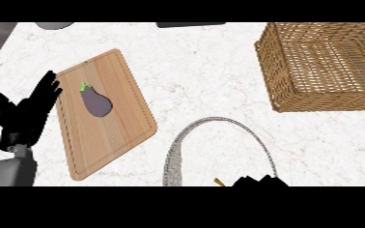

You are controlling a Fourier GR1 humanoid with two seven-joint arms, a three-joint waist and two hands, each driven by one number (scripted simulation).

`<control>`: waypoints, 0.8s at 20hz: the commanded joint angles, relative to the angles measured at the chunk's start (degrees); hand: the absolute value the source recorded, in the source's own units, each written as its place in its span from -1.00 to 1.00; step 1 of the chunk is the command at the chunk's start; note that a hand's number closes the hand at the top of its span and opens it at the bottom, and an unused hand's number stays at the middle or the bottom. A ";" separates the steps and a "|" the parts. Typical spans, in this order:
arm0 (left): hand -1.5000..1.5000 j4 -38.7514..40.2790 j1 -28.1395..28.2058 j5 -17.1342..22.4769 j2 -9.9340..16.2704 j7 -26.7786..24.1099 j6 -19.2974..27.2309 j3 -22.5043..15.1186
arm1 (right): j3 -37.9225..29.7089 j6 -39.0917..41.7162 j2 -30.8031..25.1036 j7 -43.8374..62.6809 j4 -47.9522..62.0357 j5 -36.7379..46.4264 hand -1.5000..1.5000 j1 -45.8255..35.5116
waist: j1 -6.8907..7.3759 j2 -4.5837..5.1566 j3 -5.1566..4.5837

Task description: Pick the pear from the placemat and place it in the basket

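A grey woven placemat (pixel 176 149) lies at the lower middle of the counter, its near end cut off by the view's lower edge. On it, at that edge, only the top of my right hand (pixel 260 180) shows. A small yellowish tip (pixel 218 181) pokes out just left of this hand; the rest of the pear is hidden. The brown wicker basket (pixel 274 63) stands at the upper right, with nothing visible inside. My left hand (pixel 35 108) rests open at the far left, fingers up, beside the cutting board.
A wooden cutting board (pixel 121 125) lies at the left with a purple eggplant (pixel 95 101) on it. Two dark objects are cut off at the top edge, a grey one (pixel 53 25) at the left and a flat one (pixel 189 24) in the middle.
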 commanded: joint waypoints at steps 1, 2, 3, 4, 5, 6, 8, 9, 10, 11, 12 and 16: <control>0.00 0.16 -0.48 -0.57 -0.30 0.03 0.36 -0.41 | 1.76 0.01 0.73 -2.48 -16.09 -6.98 1.00 11.34 | 0.54 0.41 0.07; 0.00 -1.34 -0.04 0.11 0.02 0.90 -0.48 -0.51 | 0.90 -0.69 0.78 -1.73 -20.29 -8.11 1.00 13.91 | 0.90 0.31 0.09; 0.00 -1.44 0.22 0.77 0.61 0.37 -0.95 0.38 | -0.76 -0.50 -0.61 -1.61 -25.03 -9.59 1.00 17.12 | 0.54 0.20 0.06; 0.00 -0.60 -0.58 0.38 0.18 0.47 -0.38 0.17 | -0.15 -0.98 0.09 0.23 -29.55 -9.20 1.00 18.55 | 0.87 0.43 0.04; 0.00 1.82 -0.31 1.25 1.79 -1.18 -2.49 1.43 | -0.53 -0.63 0.30 2.41 -33.43 -9.77 1.00 20.55 | 1.16 0.67 -0.01; 0.00 -0.15 -1.53 -0.25 -0.89 0.56 0.30 -0.76 | -2.25 -0.38 -1.33 1.49 -37.16 -11.35 1.00 24.06 | 0.95 0.55 0.08; 0.00 -1.72 -0.96 -0.64 -0.93 0.59 0.01 -1.46 | -3.72 2.17 -0.79 7.37 -44.04 -13.70 1.00 25.20 | 2.45 0.83 0.06; 0.00 -0.07 -1.63 -0.77 -0.32 0.48 0.13 -0.78 | -1.89 -0.27 0.15 6.20 -45.30 -11.45 1.00 27.80 | 1.27 0.65 0.00; 0.00 -1.83 0.08 0.03 0.08 0.05 -1.66 -1.09 | -6.58 1.18 -0.49 8.09 -46.11 -14.56 1.00 25.92 | 2.47 0.81 0.01; 0.00 0.41 -2.22 -0.94 -1.24 0.13 -0.17 -1.81 | -4.25 0.27 2.52 11.28 -45.94 -12.78 1.00 22.15 | 2.70 1.24 -0.07; 0.00 0.13 -1.74 -1.39 -1.52 -0.62 0.09 -2.03 | -6.15 0.87 1.65 11.49 -46.42 -13.80 1.00 22.76 | 2.85 1.16 -0.03; 0.00 -1.35 -2.73 -0.29 -0.73 1.75 -0.68 -1.70 | -8.42 -0.46 2.17 12.73 -47.78 -13.02 1.00 21.80 | 2.70 0.89 -0.03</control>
